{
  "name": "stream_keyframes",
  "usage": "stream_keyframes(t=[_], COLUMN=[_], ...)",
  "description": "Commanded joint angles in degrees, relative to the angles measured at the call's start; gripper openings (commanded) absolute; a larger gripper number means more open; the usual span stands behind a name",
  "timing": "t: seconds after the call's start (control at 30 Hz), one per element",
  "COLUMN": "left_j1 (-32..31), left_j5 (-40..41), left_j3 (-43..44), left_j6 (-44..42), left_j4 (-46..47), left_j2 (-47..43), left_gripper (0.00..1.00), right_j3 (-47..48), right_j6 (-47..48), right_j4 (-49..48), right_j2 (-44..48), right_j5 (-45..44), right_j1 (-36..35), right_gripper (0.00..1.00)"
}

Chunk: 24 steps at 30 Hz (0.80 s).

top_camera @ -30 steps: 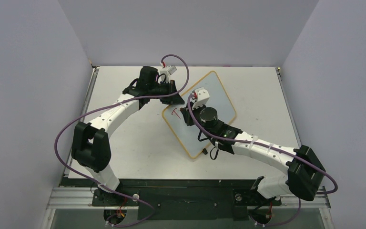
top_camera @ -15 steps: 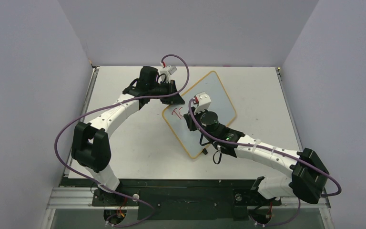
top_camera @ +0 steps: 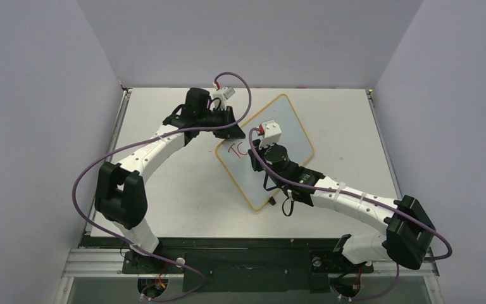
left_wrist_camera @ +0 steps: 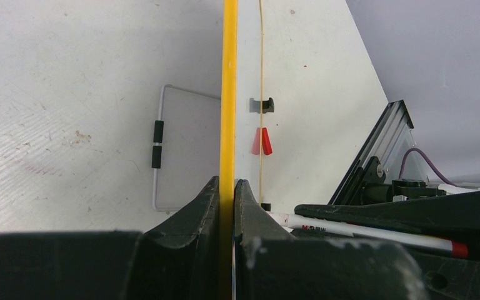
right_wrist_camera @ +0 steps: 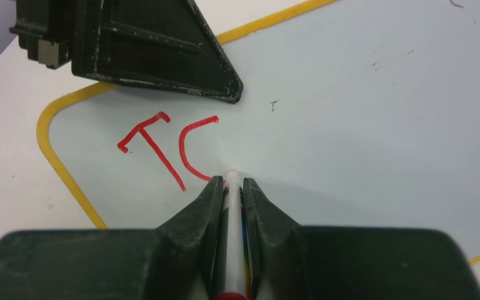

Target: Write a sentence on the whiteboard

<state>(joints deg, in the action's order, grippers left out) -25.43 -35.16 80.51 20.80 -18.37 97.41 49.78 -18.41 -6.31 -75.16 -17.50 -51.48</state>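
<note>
The whiteboard [top_camera: 291,130], white with a tan-orange frame, lies slanted on the table. My left gripper [top_camera: 233,131] is shut on its left frame edge; in the left wrist view the yellow edge [left_wrist_camera: 229,94] runs between the closed jaws [left_wrist_camera: 227,187]. My right gripper [top_camera: 252,154] is shut on a white red-capped marker [right_wrist_camera: 231,206], whose tip touches the board [right_wrist_camera: 362,112]. The sentence [right_wrist_camera: 162,147] stands as a red "T" and an open curved stroke like a "C", near the board's rounded corner. It also shows in the top view [top_camera: 236,150].
The left gripper's black finger [right_wrist_camera: 156,50] lies over the board's edge just above the letters. A black clip [left_wrist_camera: 262,105] and a small red cap [left_wrist_camera: 262,141] sit at the board's far edge. A wire stand [left_wrist_camera: 156,150] shows on the board's other side.
The right gripper has moved rightward along the board with the marker. The "T" was finished and a curved stroke was added beside it. The left arm has not moved.
</note>
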Motion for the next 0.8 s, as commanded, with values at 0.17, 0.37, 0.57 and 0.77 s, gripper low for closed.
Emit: stream_keyframes(t=[0.17, 0.37, 0.57, 0.77], left_j1=[-1.26, -1.37, -1.38, -1.4], left_j5=[3.98, 3.96, 3.96, 3.87], left_j3=[1.14, 1.15, 1.18, 1.23], left_j6=[-4.37, -4.36, -4.36, -4.38], left_j4=[-1.17, -1.17, -1.09, -1.07], left_j2=[-2.07, -2.13, -2.11, -2.02], left_gripper=[0.0, 0.0, 0.0, 0.0], right_j3=[6.07, 8.38, 9.71, 10.55], right_j6=[1.37, 1.78, 1.76, 1.8], right_j4=[1.04, 1.44, 1.51, 1.79], right_j2=[-2.78, -4.46, -5.21, -5.33], right_j5=[-1.58, -1.04, -0.5, 0.15], right_j1=[0.59, 0.6, 0.55, 0.54], right_gripper=[0.0, 0.0, 0.0, 0.0])
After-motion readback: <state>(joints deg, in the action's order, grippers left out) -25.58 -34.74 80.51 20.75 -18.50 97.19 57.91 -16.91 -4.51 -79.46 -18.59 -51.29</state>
